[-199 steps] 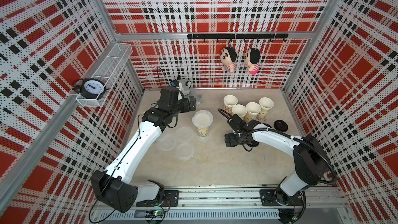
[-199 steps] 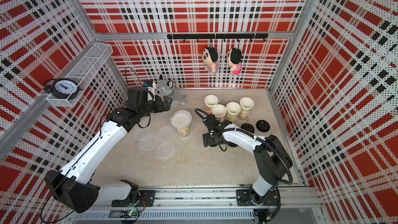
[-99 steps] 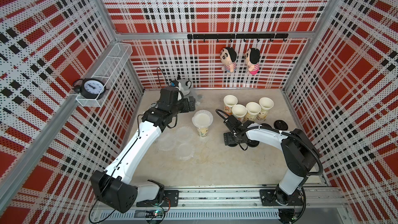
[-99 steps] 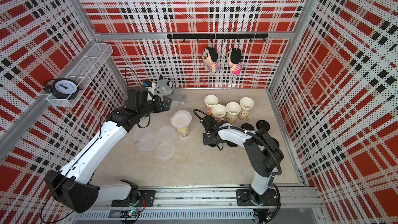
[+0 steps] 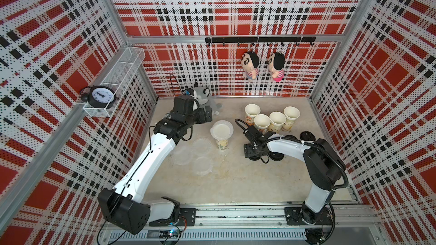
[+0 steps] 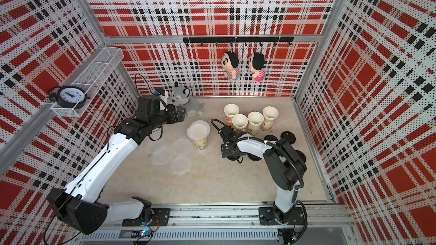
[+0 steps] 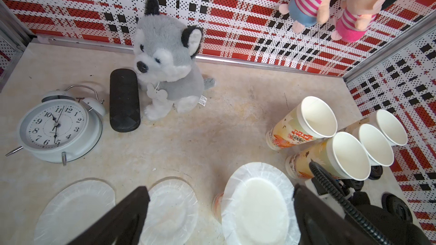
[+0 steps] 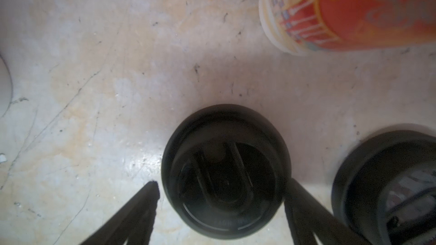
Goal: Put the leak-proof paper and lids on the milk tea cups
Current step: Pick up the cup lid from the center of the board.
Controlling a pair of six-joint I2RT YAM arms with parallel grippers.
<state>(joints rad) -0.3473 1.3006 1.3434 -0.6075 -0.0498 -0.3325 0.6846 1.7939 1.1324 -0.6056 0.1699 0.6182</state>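
The beige, scuffed stone-look tabletop (image 5: 236, 185) carries everything. There are five tall white paper milk tea cups with orange cartoon prints. The four open cups (image 5: 262, 122) stand in a tight cluster toward the back. The fifth cup (image 5: 222, 143) stands apart in the middle, its mouth covered by one thin, translucent round sheet of leak-proof paper (image 5: 221, 130). At least three loose sheets (image 5: 202, 164) lie flat just beside it.

The left gripper (image 5: 207, 116) hangs spread wide and empty near the grey plush dog (image 7: 165, 62). The right gripper (image 8: 221, 183) straddles a black round plastic lid (image 8: 224, 173) lying on the table. Its jaws are apart, with one finger (image 8: 141, 203) a sliver off the rim, and no grip shows.

One cup of five seems done. Next, the right gripper needs to close on the black lid it straddles.
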